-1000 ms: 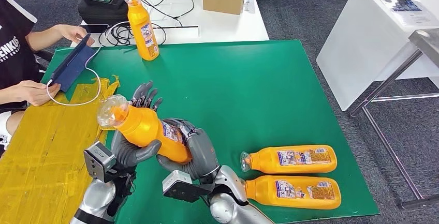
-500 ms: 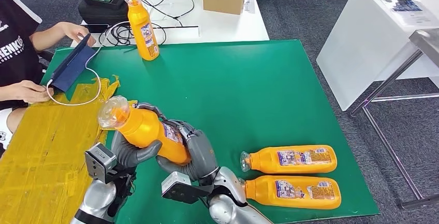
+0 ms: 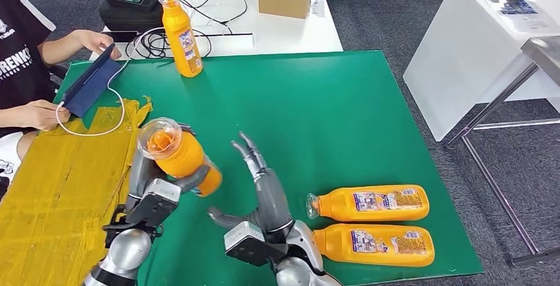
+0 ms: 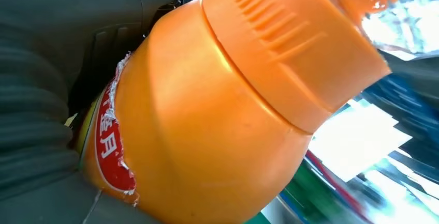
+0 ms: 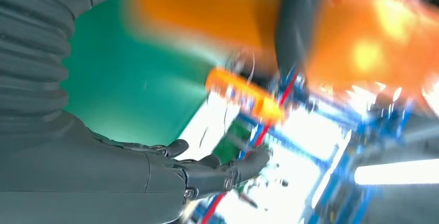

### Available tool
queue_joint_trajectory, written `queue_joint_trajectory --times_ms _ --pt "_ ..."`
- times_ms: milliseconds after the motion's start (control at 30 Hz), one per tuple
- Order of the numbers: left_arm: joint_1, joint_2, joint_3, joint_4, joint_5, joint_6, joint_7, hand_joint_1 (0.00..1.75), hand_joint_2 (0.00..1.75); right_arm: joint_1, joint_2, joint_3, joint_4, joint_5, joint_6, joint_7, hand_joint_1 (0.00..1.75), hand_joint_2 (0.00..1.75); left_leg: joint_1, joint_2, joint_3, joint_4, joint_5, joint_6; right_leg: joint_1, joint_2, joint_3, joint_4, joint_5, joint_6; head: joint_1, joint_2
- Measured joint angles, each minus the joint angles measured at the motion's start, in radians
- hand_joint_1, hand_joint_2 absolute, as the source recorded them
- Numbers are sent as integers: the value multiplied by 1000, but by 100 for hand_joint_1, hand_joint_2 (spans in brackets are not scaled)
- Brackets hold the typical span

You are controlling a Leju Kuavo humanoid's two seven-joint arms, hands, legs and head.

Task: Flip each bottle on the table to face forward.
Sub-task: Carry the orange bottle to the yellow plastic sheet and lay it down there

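If our left robot hand lets its one-sided hold loosen while we turn the bottle, it could slip out and fall onto the green surface, since our right robot hand stands open just beside it, fingers spread and holding nothing. The bottle sits lower left of centre in the head view, raised off the surface, wrapped by the left robot hand around its body with the cap tipped toward us. Two more bottles lie on their sides at lower right, and one standing bottle is at the upper left.

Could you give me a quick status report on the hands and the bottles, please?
Left hand grips raised bottle. Right hand open, empty. Two bottles lying flat; one upright.
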Motion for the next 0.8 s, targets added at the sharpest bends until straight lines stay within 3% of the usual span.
queue_joint_trajectory --times_ms 67,167,367,500,667,800 --pt "-29 39 37 32 -212 68 101 175 175 31 -24 -38 -73 51 15 43 0 175 0 0 0 0 0 0 0 0 0 0 0 0 0 0" --pt "-72 89 84 105 -434 92 204 175 175 62 -62 -91 -158 147 65 109 0 175 0 0 0 0 1 0 0 0 0 0 0 0 0 0" --pt "-105 141 126 206 -568 104 270 175 175 94 -118 -148 -249 230 102 160 0 175 0 0 0 0 1 0 0 0 0 0 0 0 0 0" --pt "-124 157 125 255 -743 105 355 175 175 94 -165 -157 -273 337 166 234 0 175 0 0 -1 0 1 0 -1 0 0 0 0 0 0 0" --pt "-182 168 96 394 -852 65 338 175 175 68 -290 -159 -274 484 249 300 0 175 -1 0 -1 0 1 0 -1 0 0 0 1 1 0 0" --pt "-231 156 57 554 -835 63 318 175 175 38 -436 -168 -262 505 338 309 0 175 -2 0 -1 1 1 1 -2 0 0 0 2 2 0 0"
